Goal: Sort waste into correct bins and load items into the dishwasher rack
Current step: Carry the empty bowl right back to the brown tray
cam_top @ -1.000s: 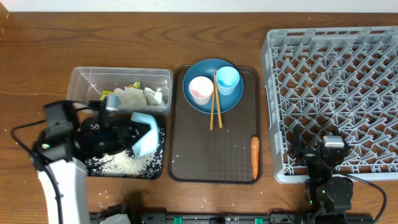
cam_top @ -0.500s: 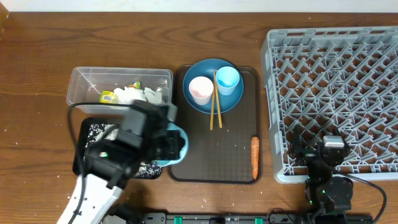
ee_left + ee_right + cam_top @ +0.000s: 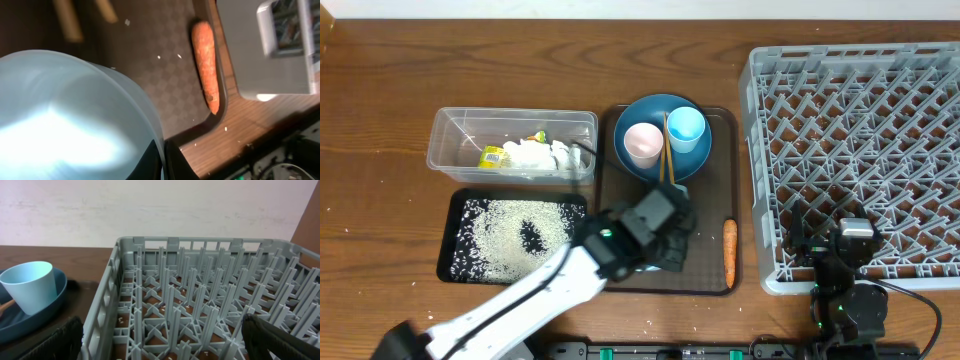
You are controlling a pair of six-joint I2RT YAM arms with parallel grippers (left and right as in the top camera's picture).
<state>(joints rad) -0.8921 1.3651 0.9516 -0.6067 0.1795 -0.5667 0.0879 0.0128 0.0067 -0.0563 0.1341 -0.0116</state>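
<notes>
My left gripper (image 3: 663, 245) hangs over the near part of the brown serving tray (image 3: 620, 190), shut on the rim of the light blue bowl (image 3: 75, 115). In the overhead view the arm hides most of the bowl. The carrot (image 3: 729, 250) (image 3: 206, 65) lies just right of it, along the tray's right edge. The dark blue plate (image 3: 662, 160) holds the pink-inside cup (image 3: 643, 143), the light blue cup (image 3: 686, 128) and the chopsticks (image 3: 665, 165). My right gripper (image 3: 840, 245) (image 3: 165, 347) stands open at the near edge of the dishwasher rack (image 3: 860, 150), holding nothing.
The clear tub (image 3: 460, 130) at the left holds the yellow-green wrapper (image 3: 495, 156) and the white tissue (image 3: 540, 153). In front of it the black tray (image 3: 455, 235) is strewn with rice (image 3: 495, 235). Stray grains lie on the wood near the table's front edge.
My left arm swung right with the bowl, from above the black tray to over the brown tray. The rice in the black tray now shows. The right arm stayed still.
</notes>
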